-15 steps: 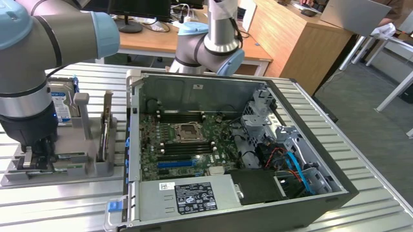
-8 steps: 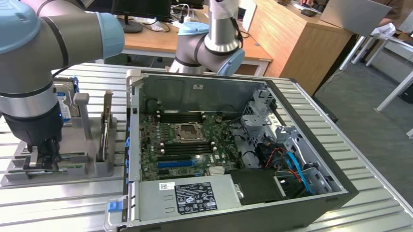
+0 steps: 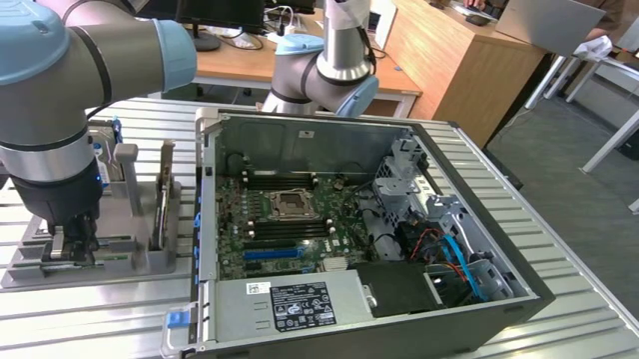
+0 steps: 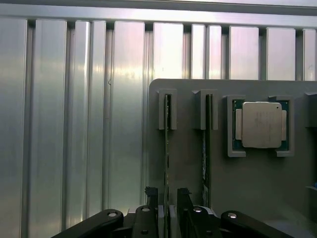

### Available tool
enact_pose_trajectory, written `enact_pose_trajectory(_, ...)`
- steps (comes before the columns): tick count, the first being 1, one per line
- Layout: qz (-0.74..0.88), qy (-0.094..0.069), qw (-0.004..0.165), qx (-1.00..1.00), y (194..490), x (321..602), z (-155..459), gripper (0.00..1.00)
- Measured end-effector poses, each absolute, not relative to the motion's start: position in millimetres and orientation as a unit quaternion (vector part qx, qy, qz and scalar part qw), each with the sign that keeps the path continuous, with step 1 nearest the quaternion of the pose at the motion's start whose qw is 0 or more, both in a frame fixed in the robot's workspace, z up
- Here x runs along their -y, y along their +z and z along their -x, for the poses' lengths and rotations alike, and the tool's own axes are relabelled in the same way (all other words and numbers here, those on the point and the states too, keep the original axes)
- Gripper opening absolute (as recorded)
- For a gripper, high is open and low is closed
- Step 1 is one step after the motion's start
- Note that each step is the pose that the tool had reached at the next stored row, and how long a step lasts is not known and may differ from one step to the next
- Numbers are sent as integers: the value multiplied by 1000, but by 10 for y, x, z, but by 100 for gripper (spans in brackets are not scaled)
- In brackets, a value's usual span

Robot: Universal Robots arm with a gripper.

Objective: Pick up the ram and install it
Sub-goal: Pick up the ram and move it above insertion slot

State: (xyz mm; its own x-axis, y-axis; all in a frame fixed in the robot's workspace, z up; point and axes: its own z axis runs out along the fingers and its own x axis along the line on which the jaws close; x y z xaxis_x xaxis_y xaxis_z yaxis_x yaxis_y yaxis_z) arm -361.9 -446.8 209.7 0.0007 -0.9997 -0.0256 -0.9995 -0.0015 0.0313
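Green sticks, two: the gripper [image 4: 167, 193], jaws nearly closed, straddles the ram [image 4: 167, 139] unclamped, beside its twin [image 4: 205, 158] and one processor [image 4: 261, 125].

ram sticks [image 4: 167, 139]: we count two
processor chip [image 4: 261, 125]: just one
PC case [image 3: 299, 142]: one
gray holder [image 4: 188, 173]: one

An open computer case [image 3: 299, 146] lies on the ribbed metal counter [image 3: 90, 314], showing its green motherboard [image 3: 235, 224], an empty processor socket [image 3: 296, 203], a labelled power supply [image 3: 289, 303] and a blue cable [image 3: 454, 250]. Beside it, on the exterior view's left, a grey holder [image 3: 150, 262] carries a square silver processor chip [image 4: 261, 124]. A wooden desk [image 3: 450, 60] stands behind.
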Motion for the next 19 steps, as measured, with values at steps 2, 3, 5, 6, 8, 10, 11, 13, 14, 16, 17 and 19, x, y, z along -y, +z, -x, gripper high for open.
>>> enact_pose_trajectory(2,-707,-20,2,707,2090,4468,3617,30)
enact_pose_trajectory(3,-707,-20,2,707,2082,4467,3617,30)
enact_pose_trajectory(5,-707,-20,2,707,2065,4468,3617,30)
enact_pose_trajectory(6,-707,-20,2,707,2056,4468,3617,30)
enact_pose_trajectory(8,-707,-20,2,707,2041,4468,3618,30)
enact_pose_trajectory(10,-707,-20,2,707,2027,4468,3618,30)
enact_pose_trajectory(11,-707,-20,2,707,2021,4468,3618,30)
enact_pose_trajectory(13,-707,-20,2,707,2011,4468,3618,30)
enact_pose_trajectory(14,-707,-20,2,707,2006,4468,3618,30)
enact_pose_trajectory(16,-707,-20,2,707,1998,4468,3618,30)
enact_pose_trajectory(17,-707,-20,2,707,1995,4468,3618,30)
enact_pose_trajectory(19,-707,-20,2,707,1990,4468,3617,30)
